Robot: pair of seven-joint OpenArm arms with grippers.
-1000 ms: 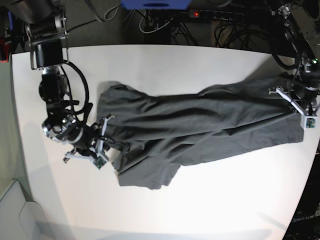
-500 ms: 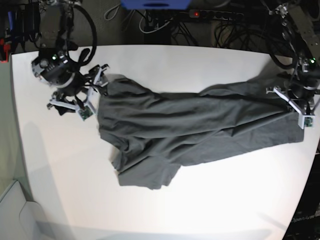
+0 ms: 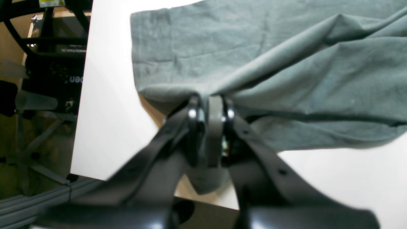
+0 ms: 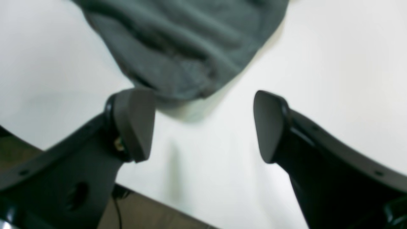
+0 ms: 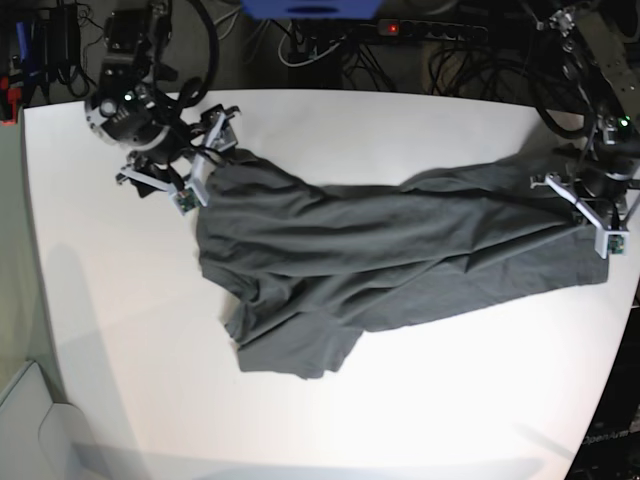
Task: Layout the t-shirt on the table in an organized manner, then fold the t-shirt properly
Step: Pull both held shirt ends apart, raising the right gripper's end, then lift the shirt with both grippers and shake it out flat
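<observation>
The t-shirt [image 5: 400, 255] lies stretched across the middle of the table [image 5: 400, 420], rumpled in long folds running from one claw to the other.

The right gripper [image 5: 205, 150] has changed most. A second ago it sat low beside the shirt's near corner, nearly shut on cloth; half a second ago it had swung up to the far corner, and now it hovers just over that corner, a little farther in over the cloth. In the right wrist view its jaws stand wide apart with nothing between them, bare table showing through the gap, and the rounded grey edge of the shirt lies just ahead of the fingertips [image 4: 133, 124], closer to the one on that view's left.

The left gripper [image 5: 590, 205] has not moved across the three base pictures. It is pinched tight on the shirt's opposite end, with a ridge of fabric gathered up between the two pads [image 3: 192, 127] and more cloth spreading away ahead of it, the table edge close behind.

The shirt's outline is almost unchanged; only the far corner by the right gripper looks slightly tugged.
</observation>
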